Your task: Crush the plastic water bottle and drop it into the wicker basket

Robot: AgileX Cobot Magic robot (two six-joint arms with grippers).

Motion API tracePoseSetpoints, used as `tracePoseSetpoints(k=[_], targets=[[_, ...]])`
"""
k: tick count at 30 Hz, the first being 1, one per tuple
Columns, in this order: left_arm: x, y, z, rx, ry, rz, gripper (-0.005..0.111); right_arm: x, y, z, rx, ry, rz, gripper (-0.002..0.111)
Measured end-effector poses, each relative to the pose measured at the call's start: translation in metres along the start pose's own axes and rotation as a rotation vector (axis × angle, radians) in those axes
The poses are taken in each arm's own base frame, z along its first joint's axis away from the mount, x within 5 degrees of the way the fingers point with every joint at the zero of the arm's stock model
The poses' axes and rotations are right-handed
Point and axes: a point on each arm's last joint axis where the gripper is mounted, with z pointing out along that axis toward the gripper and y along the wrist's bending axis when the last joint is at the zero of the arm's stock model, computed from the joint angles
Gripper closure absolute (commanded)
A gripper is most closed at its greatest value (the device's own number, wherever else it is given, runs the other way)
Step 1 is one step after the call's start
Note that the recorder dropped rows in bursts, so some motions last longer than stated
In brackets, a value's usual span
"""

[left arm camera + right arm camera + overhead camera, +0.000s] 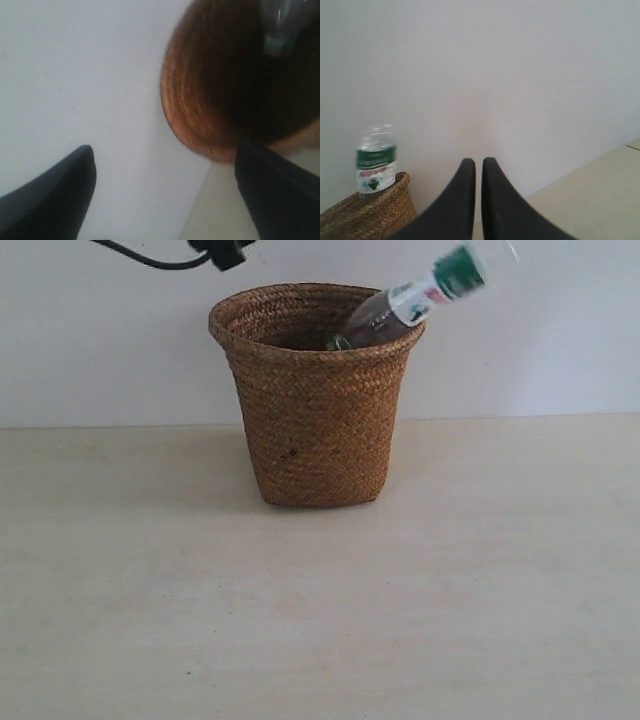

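1. Exterior view: the wicker basket (315,410) stands upright on the pale table (320,620). The plastic water bottle (420,295) is partway in. Its neck end is down inside the mouth, and it leans on the right side of the rim with the labelled body and base sticking out up to the right. It is blurred, so I cannot tell whether it is at rest. Nothing else shows in the basket.
2. Left wrist view: the left gripper (164,150) hangs over the basket's mouth with its fingers wide apart, holding nothing. The green-ringed neck shows inside the dark interior. I judge the drop as good as made.
3. Right wrist view: the right gripper (478,162) has its fingers together with nothing between them, well off to one side. The bottle pokes up above the rim. Whether it is crushed I cannot tell. What seems left is for it to sink fully inside.
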Motion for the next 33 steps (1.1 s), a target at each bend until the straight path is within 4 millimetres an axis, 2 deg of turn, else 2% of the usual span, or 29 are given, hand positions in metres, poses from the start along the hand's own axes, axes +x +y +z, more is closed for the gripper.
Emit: tracePoseSetpoints(k=[4, 7, 11, 15, 20, 21, 24, 26, 27, 28, 29, 31, 33], targets=[[0.024, -0.001, -0.001, 0.028, 0.238, -0.059, 0.041, 0.0, 0.0, 0.0, 0.0, 0.0, 0.0, 0.107], [0.034, -0.001, -0.001, 0.05, 0.311, -0.098, 0.043, 0.0, 0.0, 0.0, 0.0, 0.0, 0.0, 0.107], [0.032, -0.005, -0.006, 0.119, 0.278, -0.156, 0.043, 0.0, 0.0, 0.0, 0.0, 0.0, 0.0, 0.107], [0.032, -0.012, -0.022, 0.221, 0.218, -0.217, 0.043, 0.0, 0.0, 0.0, 0.0, 0.0, 0.0, 0.107], [0.041, -0.031, -0.038, 0.344, 0.199, -0.26, 0.043, 0.0, 0.0, 0.0, 0.0, 0.0, 0.0, 0.107], [0.045, -0.042, -0.044, 0.407, 0.196, -0.281, 0.043, 0.0, 0.0, 0.0, 0.0, 0.0, 0.0, 0.107], [0.048, -0.057, -0.052, 0.511, 0.173, -0.329, 0.043, 0.0, 0.0, 0.0, 0.0, 0.0, 0.0, 0.107], [0.049, -0.074, -0.057, 0.631, 0.152, -0.387, 0.058, 0.0, 0.0, 0.0, 0.0, 0.0, 0.0, 0.107], [0.05, -0.08, -0.058, 0.664, 0.15, -0.403, 0.091, 0.0, 0.0, 0.0, 0.0, 0.0, 0.0, 0.107], [0.053, -0.096, -0.056, 0.751, 0.163, -0.437, 0.101, 0.0, 0.0, 0.0, 0.0, 0.0, 0.0, 0.107], [0.056, -0.104, -0.055, 0.788, 0.175, -0.45, 0.103, 0.0, 0.0, 0.0, 0.0, 0.0, 0.0, 0.107], [0.07, -0.145, -0.052, 0.977, 0.222, -0.477, 0.103, 0.0, 0.0, 0.0, 0.0, 0.0, 0.0, 0.107], [0.088, -0.186, -0.058, 1.167, 0.232, -0.472, 0.103, 0.0, 0.0, 0.0, 0.0, 0.0, 0.0, 0.107]])
